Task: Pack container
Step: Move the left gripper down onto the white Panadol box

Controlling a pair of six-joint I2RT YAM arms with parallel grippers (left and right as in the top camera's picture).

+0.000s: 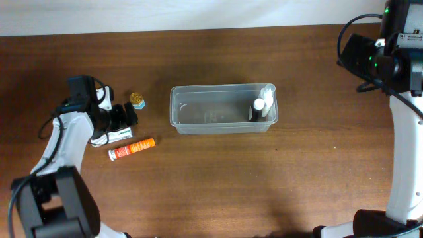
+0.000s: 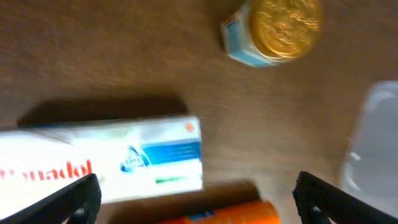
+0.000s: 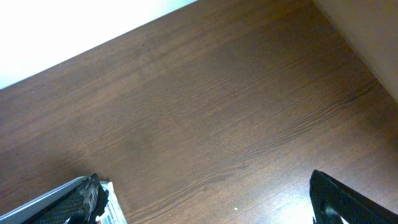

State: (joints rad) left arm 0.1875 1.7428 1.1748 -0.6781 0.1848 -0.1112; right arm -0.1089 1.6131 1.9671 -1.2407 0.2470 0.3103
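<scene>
I see the container (image 1: 205, 116) mid-table, bottles (image 1: 260, 107) in its right end — box (image 1: 114, 137), tube (image 1: 132, 148) and jar (image 1: 137, 100) not yet packed. My left gripper (image 1: 124, 118) hangs wide open over the box; right gripper (image 3: 211, 208) open too — far off.

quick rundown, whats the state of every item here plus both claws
container: upright, no lid on it, mostly unfilled
bottles: inside the container, at its right end
white box: lying flat, outside the container
orange tube: lying flat beside the white box, not packed
gold-lidded jar: upright, lid on, not packed
left claw: open, empty, over the white box
right claw: open, empty, away from the items
</scene>
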